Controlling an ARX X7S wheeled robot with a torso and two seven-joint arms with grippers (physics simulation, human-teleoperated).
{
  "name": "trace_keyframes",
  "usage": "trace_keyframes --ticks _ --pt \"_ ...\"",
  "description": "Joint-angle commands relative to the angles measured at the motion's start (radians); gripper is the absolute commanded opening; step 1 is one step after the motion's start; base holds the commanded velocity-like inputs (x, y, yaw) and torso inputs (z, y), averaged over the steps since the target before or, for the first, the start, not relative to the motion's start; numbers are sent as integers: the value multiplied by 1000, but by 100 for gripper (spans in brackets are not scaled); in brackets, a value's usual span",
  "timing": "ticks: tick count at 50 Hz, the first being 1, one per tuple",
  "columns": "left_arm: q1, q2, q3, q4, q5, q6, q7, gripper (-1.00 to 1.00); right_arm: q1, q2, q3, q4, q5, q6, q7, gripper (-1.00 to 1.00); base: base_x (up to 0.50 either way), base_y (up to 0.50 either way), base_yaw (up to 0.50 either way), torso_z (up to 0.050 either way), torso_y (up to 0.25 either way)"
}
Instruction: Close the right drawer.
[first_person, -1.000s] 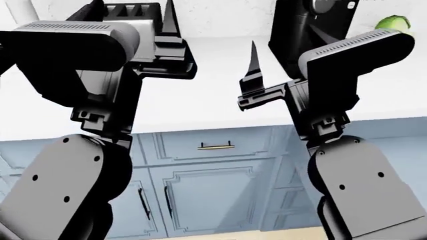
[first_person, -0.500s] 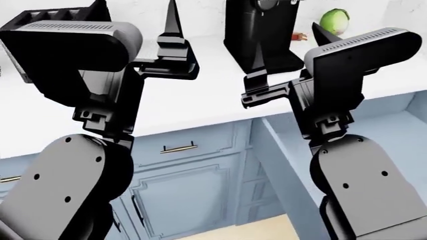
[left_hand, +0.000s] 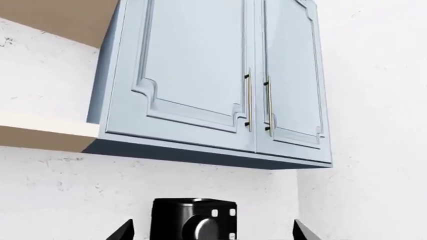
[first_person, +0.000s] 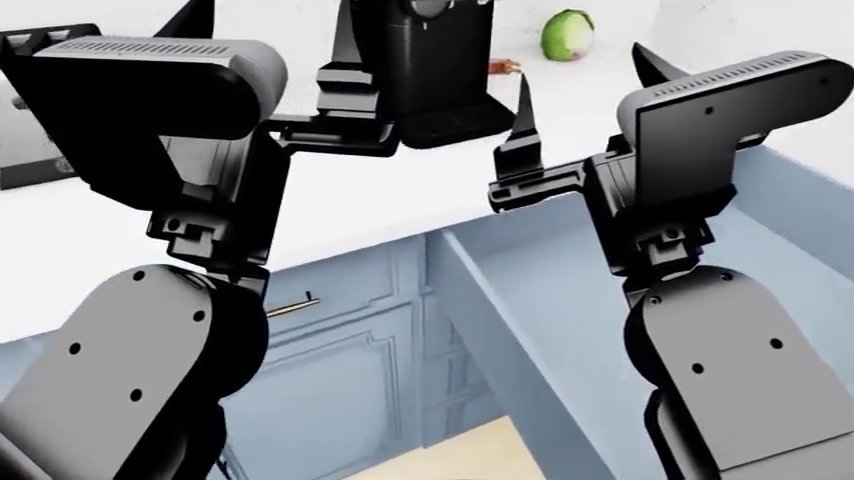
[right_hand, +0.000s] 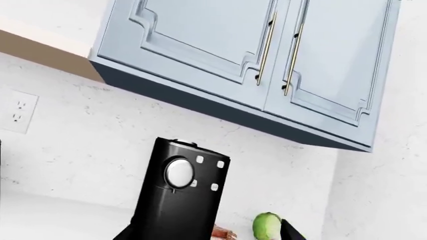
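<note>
The right drawer (first_person: 497, 318) stands pulled out from under the white counter, a deep pale blue-grey box with plain walls; my right forearm hides much of it and its front is out of view. My left gripper (first_person: 267, 25) is raised above the counter, fingers pointing up, open and empty. My right gripper (first_person: 582, 72) is also raised and open, above the counter edge over the drawer's inner end, touching nothing. In the left wrist view the left gripper (left_hand: 213, 235) shows only two dark fingertips (left_hand: 123, 231). In the right wrist view the right gripper (right_hand: 207, 235) shows wide-set tips.
A black coffee machine (first_person: 427, 60) (left_hand: 195, 220) (right_hand: 180, 195) stands at the back of the counter (first_person: 360, 210), with a green round vegetable (first_person: 570, 33) (right_hand: 267, 226) to its right. A shut drawer's brass handle (first_person: 287, 305) and a cabinet door (first_person: 334, 390) lie left of the open drawer. Wall cabinets (left_hand: 213, 85) hang above.
The head view has swung right: the coffee machine and green vegetable slid left and the open drawer has come into view at lower right. Both arms keep their raised pose.
</note>
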Motion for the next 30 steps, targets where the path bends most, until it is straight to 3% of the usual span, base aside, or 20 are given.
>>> trace_keyframes --ticks 1,30 --pt "-3 -6 6 2 -8 0 -10 100 0 2 3 -5 6 5 6 100 0 0 -500 0 0" --pt "-1 -24 12 5 -24 14 -27 100 -3 3 10 -11 21 9 23 100 0 0 -500 0 0"
